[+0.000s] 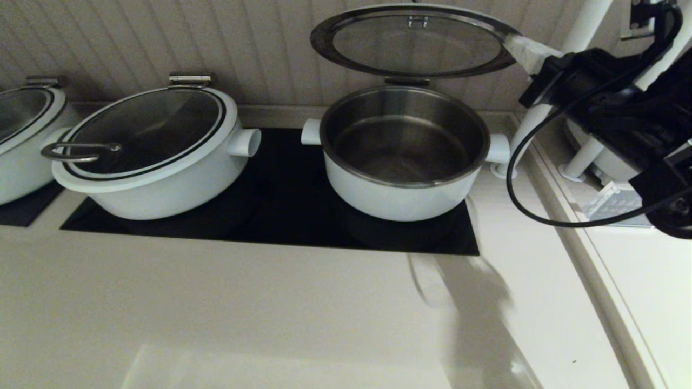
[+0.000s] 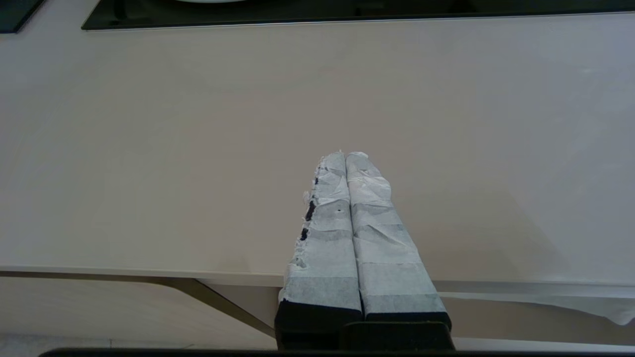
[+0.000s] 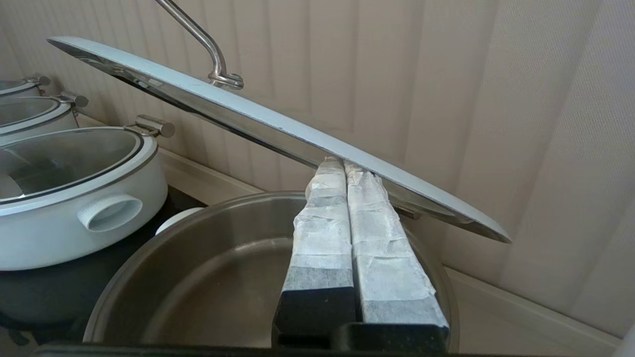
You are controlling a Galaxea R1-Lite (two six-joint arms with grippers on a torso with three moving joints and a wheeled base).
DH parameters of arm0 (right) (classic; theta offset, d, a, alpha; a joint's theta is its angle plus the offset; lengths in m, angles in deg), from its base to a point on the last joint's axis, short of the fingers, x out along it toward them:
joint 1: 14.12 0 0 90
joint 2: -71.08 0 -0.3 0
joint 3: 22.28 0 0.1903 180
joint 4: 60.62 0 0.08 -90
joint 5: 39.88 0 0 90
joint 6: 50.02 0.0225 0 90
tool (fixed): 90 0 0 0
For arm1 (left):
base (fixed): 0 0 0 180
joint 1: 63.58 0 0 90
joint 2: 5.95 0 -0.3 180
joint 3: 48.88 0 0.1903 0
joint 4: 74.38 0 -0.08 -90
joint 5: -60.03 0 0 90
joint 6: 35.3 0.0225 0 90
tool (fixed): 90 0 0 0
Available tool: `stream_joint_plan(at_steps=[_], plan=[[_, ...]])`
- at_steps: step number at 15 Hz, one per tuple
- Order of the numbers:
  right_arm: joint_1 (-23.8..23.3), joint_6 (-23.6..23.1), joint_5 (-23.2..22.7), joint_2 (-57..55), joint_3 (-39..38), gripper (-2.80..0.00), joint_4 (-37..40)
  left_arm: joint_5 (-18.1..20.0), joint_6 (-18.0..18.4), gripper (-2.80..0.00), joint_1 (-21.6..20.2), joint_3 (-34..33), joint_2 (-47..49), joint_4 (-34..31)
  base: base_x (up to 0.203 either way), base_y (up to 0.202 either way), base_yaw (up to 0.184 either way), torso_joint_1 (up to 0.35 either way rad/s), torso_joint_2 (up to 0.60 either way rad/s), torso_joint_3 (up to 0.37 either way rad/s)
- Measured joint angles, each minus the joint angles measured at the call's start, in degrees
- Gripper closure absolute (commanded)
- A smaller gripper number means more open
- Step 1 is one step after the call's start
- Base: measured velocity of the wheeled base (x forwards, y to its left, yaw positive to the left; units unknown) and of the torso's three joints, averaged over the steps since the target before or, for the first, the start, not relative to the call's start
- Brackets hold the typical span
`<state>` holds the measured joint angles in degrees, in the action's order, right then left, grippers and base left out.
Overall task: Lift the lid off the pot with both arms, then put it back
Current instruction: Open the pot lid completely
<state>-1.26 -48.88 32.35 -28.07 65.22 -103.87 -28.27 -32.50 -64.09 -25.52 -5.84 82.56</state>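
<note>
Steel shows bare inside the pot (image 1: 403, 151) on the black hob (image 1: 281, 216). My left gripper (image 2: 346, 156), fingers pressed together, idles over the near counter (image 2: 149, 148). Further right, my right gripper (image 3: 342, 166), also closed, props the lid (image 1: 413, 40) up from beneath; I judge the lift done, only lowering left.

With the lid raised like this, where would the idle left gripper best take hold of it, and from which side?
Judging by its pose, the steel bar handle on the lid. It stands clear of the glass, whereas the tilted rim is thin and slippery. The right gripper, fingers shut, props the rim from beneath on the robot's right, so the left gripper should probably come from the robot's left, above the pot.
</note>
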Motion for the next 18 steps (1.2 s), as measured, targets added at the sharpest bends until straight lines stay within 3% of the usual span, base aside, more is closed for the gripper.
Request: stream_joint_plan(at_steps=[8,18], plan=[[-3.9,0.0,-2.8,-0.3,0.1,0.0,-0.2,0.0,0.0,0.0,0.0,0.0,0.0,0.0,0.0,0.0,0.0,0.0,0.0,0.0],[-4.5,1.0,-3.0,-0.7,2.0,0.0,0.3,0.0,0.0,0.0,0.0,0.0,0.0,0.0,0.0,0.0,0.0,0.0,0.0,0.0]])
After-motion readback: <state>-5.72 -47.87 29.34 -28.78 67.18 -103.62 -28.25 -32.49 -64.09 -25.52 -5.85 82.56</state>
